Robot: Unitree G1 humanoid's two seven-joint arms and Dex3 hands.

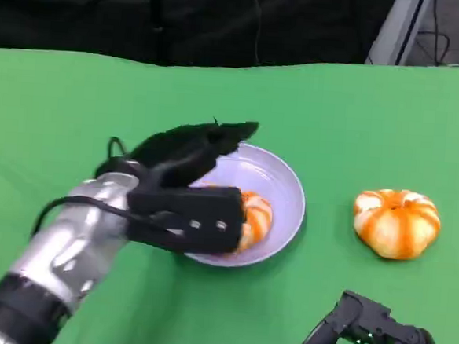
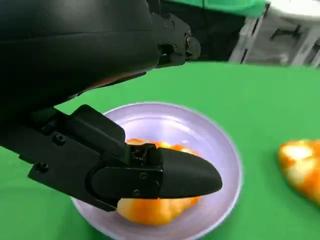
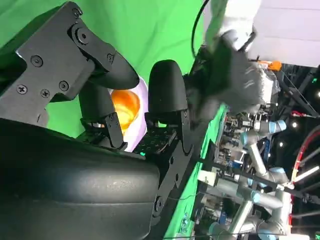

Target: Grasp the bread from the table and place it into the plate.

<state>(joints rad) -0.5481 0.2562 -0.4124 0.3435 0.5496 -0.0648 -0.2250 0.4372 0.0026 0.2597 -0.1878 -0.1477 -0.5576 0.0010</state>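
Observation:
A round orange-and-white bread [image 1: 256,217] [image 2: 150,210] lies in the pale lavender plate [image 1: 291,196] [image 2: 220,150] at the table's middle. My left hand [image 1: 185,185] [image 2: 90,75] hovers over the plate's left half. Its fingers stretch out above the plate and its thumb [image 2: 170,177] sits just in front of the bread, with no visible grip on it. A second, similar bread [image 1: 397,223] [image 2: 302,167] rests on the green cloth to the plate's right. My right hand [image 1: 372,335] [image 3: 100,150] stays low near the front edge, its fingers nearly closed and holding nothing.
The green table cloth [image 1: 359,118] spreads around the plate. Behind the table's far edge hangs a dark backdrop [image 1: 185,19]. The right wrist view shows lab equipment and another robot arm [image 3: 260,150] beyond the table.

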